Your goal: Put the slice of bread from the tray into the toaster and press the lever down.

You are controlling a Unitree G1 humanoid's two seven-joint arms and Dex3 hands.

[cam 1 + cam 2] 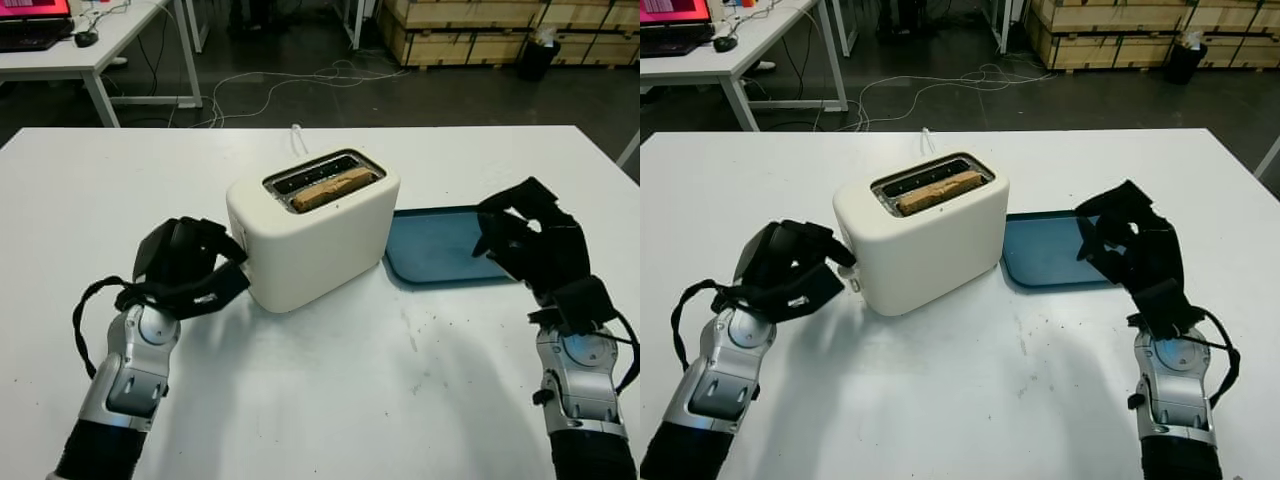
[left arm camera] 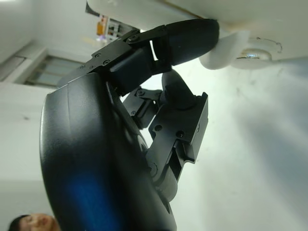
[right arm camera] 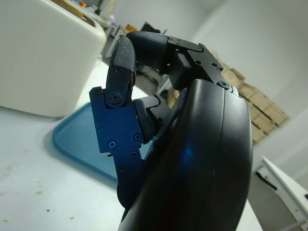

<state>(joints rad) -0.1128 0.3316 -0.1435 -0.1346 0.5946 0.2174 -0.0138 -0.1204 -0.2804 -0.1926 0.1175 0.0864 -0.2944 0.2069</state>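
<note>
The bread [image 1: 333, 187] sits in the toaster [image 1: 312, 230]. The left hand [image 1: 190, 268], fingers curled, touches the lever [image 2: 225, 53]; push straight down.

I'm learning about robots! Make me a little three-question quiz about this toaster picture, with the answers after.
1. True or false: the slice of bread sits in a slot of the toaster.
2. Which hand touches the toaster's lever? A) the left hand B) the right hand C) neither
3. Fill in: the blue tray lies on the white table beside the toaster, on the robot's ____ side.

Key
1. True; it shows in the front slot.
2. A; a finger lies on the lever, while the right hand hangs curled over the tray, holding nothing.
3. Right.
</note>
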